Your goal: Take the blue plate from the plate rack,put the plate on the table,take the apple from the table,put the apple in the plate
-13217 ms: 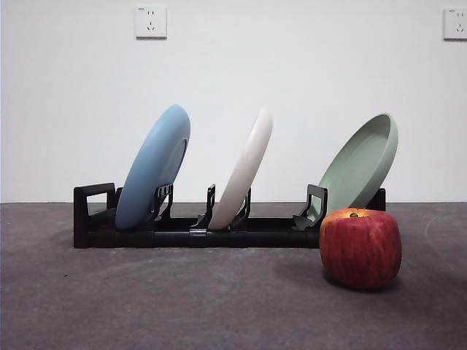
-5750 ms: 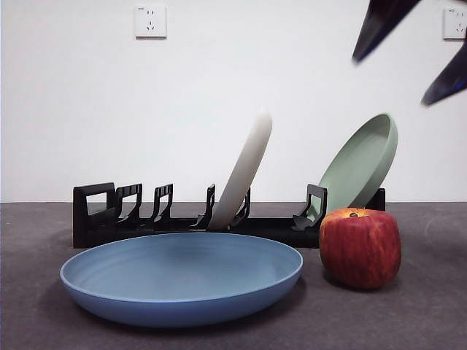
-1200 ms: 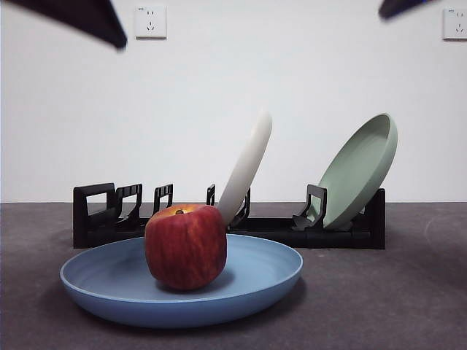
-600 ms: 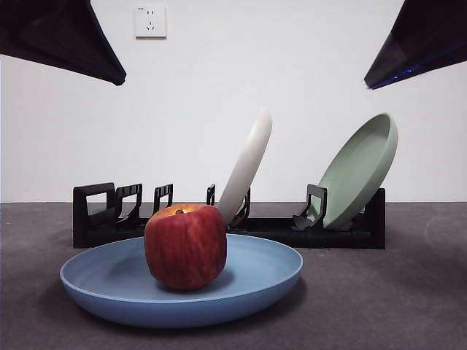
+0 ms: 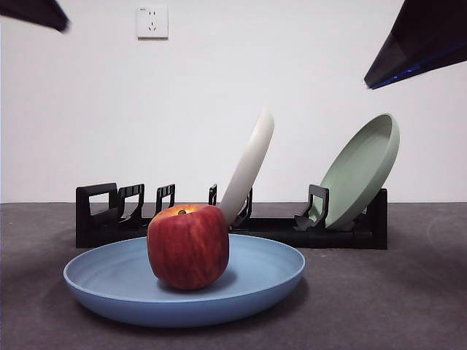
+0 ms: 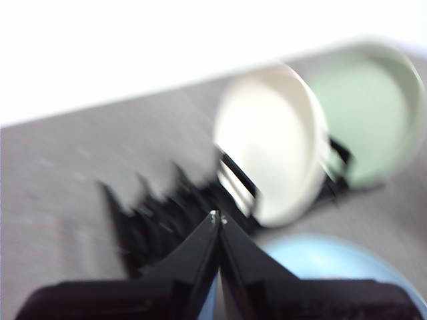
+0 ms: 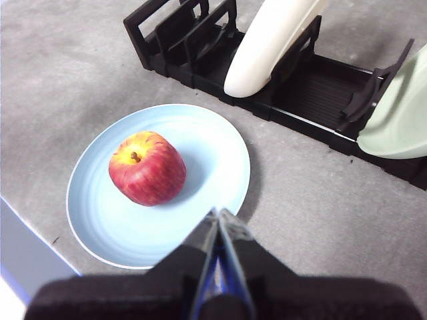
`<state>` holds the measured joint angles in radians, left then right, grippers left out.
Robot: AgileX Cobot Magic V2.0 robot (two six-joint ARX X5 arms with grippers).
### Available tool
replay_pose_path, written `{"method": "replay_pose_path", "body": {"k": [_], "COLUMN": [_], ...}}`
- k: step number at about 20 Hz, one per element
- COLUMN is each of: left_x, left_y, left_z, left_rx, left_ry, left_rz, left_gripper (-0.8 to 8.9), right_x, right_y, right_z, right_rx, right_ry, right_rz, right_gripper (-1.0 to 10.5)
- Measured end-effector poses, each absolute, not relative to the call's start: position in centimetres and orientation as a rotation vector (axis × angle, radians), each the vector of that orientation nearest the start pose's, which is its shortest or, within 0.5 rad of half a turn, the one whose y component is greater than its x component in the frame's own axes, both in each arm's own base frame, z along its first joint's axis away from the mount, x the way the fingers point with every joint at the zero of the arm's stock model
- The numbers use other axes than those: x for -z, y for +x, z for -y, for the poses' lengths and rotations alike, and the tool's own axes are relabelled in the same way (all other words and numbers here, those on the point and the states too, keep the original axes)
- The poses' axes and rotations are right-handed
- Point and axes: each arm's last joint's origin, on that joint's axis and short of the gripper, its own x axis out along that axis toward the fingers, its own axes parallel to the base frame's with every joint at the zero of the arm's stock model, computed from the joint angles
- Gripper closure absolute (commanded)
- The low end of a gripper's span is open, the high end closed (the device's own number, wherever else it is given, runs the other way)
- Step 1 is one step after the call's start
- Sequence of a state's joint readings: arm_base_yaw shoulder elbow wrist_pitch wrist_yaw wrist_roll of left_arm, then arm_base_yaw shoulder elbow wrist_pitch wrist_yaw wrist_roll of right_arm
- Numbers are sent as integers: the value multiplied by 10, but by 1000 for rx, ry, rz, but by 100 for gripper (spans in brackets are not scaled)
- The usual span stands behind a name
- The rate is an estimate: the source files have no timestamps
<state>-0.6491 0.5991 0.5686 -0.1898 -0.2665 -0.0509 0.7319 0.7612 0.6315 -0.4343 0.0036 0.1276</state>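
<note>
The blue plate [image 5: 241,281] lies flat on the table [image 5: 379,306] in front of the plate rack [image 5: 98,215]. The red apple [image 5: 188,246] rests inside the plate, about at its middle. The right wrist view shows the apple [image 7: 147,168] on the plate [image 7: 207,167] from above, with my right gripper [image 7: 217,215] shut, empty and raised well clear. My left gripper [image 6: 217,217] is shut, empty and high above the rack [image 6: 153,220]; a bit of the plate [image 6: 320,257] shows beside it. Both arms show only as dark tips at the front view's top corners.
A cream-white plate [image 5: 248,168] and a sage-green plate [image 5: 361,171] lean in the rack's middle and right slots. The rack's left slots hold nothing. A white wall with sockets stands behind. The table's near edge [image 7: 27,240] shows in the right wrist view.
The dark arm at the top left has drawn up and away, now only a small tip at the corner. The arm at the top right holds still. Plate and apple stay put.
</note>
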Motion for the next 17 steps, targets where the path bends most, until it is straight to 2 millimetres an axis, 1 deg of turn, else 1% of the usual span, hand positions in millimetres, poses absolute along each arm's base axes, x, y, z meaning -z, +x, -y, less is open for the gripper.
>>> {"method": "replay_pose_path", "body": {"k": [2, 4, 5, 7, 9, 13, 15, 17], "left_x": [-277, -263, -255, -239, -219, -181, -169, -163], "left_y": [114, 108, 104, 99, 97, 96, 96, 96], "left_z": [58, 39, 30, 19, 11, 1, -2, -4], "left_rx": [335, 239, 180, 94, 20, -82, -113, -130], "left_ry": [14, -8, -17, -28, -34, -36, -37, -37], "left_rz": [-175, -145, -126, -93, -78, -99, -110, -115], "left_gripper": [816, 816, 816, 816, 816, 816, 816, 816], "right_x": [-262, -262, -262, -262, -262, -262, -262, -262], "right_y": [120, 120, 120, 120, 120, 120, 120, 120], "right_z": [-108, -108, -108, -108, -108, -108, -108, -108], "right_rx": [-672, -671, -672, -672, -672, -672, -672, -672], "right_ry": [-88, -88, -88, -88, -88, -88, -88, -88], "right_rz": [-581, -581, -581, -581, -581, -581, -581, -581], "right_gripper": [957, 957, 957, 957, 957, 957, 957, 957]}}
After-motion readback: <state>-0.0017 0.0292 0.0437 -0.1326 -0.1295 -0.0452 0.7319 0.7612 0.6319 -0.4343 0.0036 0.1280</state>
